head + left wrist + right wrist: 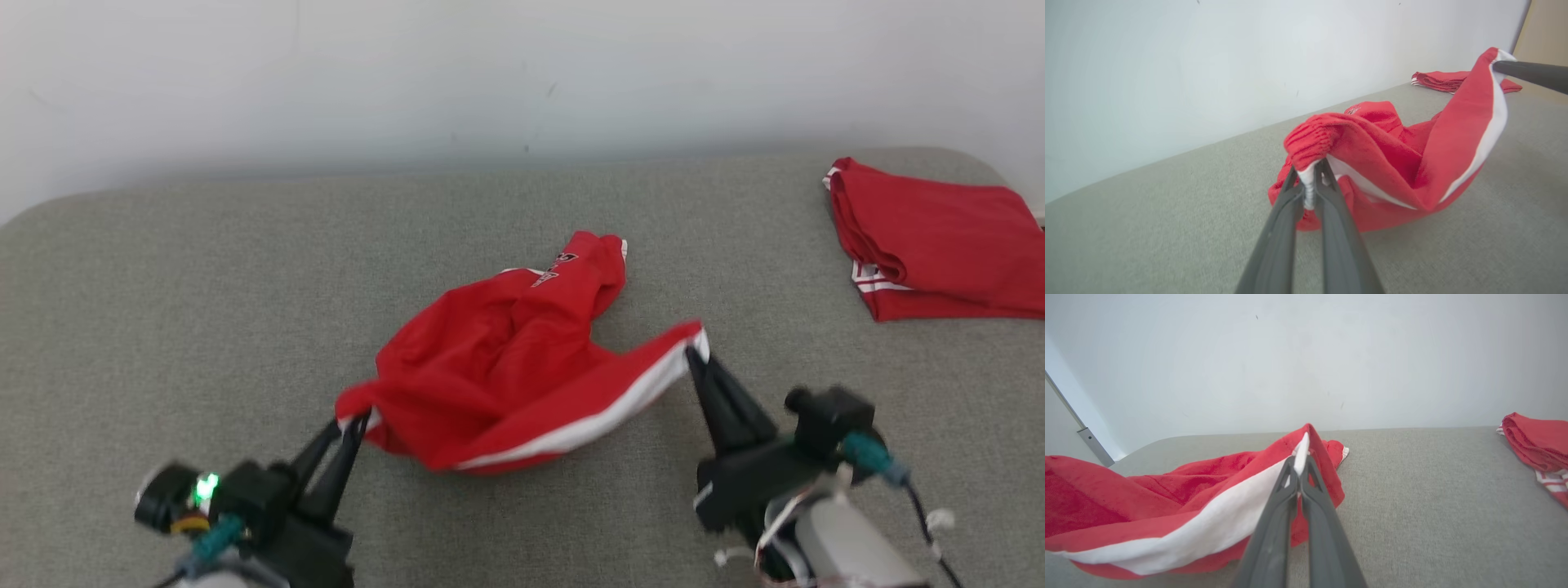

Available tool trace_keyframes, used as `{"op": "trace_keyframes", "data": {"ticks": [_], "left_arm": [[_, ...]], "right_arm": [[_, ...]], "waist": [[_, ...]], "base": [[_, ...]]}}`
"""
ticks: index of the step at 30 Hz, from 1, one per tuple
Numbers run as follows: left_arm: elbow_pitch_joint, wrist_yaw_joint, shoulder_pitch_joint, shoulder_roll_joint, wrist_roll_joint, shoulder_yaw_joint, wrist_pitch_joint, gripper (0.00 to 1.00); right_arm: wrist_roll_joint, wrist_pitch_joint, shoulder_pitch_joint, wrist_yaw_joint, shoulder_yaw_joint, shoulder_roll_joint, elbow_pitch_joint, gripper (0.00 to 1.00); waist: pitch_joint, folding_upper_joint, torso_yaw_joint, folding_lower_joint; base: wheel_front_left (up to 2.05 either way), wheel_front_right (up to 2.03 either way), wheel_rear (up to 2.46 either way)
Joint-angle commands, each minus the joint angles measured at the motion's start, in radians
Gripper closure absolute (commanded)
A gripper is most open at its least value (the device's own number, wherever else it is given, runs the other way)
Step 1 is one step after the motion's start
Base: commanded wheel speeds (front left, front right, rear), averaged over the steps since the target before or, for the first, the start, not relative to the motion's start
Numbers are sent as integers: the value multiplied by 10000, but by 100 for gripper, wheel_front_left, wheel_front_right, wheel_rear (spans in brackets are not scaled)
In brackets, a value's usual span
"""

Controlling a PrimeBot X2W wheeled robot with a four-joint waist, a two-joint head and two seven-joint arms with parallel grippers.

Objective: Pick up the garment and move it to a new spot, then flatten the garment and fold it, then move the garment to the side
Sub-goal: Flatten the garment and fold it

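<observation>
Grey upholstered surface, pale wall behind.

Item: red garment with a white side stripe, crumpled, at frame centre in the head view.

Left gripper, lower left: fingers pinched together on a corner by the elastic waistband.

Right gripper, right of centre: fingers clamped on the striped corner, which is raised off the surface.

Relation: the striped edge is strung between the two grips, its long axis running from lower left up to the right. The bulk sags onto the surface above that line, away from both grippers. Neither arm is nearer; each holds one end.

Judgement: the lift likely needs both ends rising together, with the spacing kept.

Second red garment: folded, upper right, well apart.
</observation>
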State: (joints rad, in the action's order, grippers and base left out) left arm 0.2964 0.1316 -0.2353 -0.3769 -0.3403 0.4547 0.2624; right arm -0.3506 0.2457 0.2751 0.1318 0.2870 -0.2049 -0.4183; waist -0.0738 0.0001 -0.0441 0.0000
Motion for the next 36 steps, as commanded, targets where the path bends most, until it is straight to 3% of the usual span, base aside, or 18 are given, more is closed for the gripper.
{"op": "trace_keyframes", "data": {"ticks": [1,7,16,28,36], "left_arm": [[-229,-23,-783,-274,-149,231,0,100],[-561,-23,-3147,-927,-818,1080,-566,100],[5,-23,-8443,-1505,-3154,2267,-1591,100],[2323,-23,-14296,-1189,-5916,3167,-1879,100],[3139,-23,-16537,-1026,-6474,3905,-1676,100]], "right_arm": [[-194,-156,647,-29,-17,-137,191,100],[-705,-543,2631,-29,-108,-325,260,100],[-1479,-1583,7507,-29,-385,-573,-713,100],[-1956,-2535,13640,-29,-673,-416,-3286,100],[-1552,-2227,15893,-29,-445,-189,-4565,100]], "waist": [[-247,-1,-77,0],[-1041,-1,-81,0],[-3266,-1,-12,0],[-5363,-1,-93,0],[-5798,-1,-159,0]], "base": [[0,0,0],[0,0,0],[0,0,0],[0,0,0],[0,0,0]]}}
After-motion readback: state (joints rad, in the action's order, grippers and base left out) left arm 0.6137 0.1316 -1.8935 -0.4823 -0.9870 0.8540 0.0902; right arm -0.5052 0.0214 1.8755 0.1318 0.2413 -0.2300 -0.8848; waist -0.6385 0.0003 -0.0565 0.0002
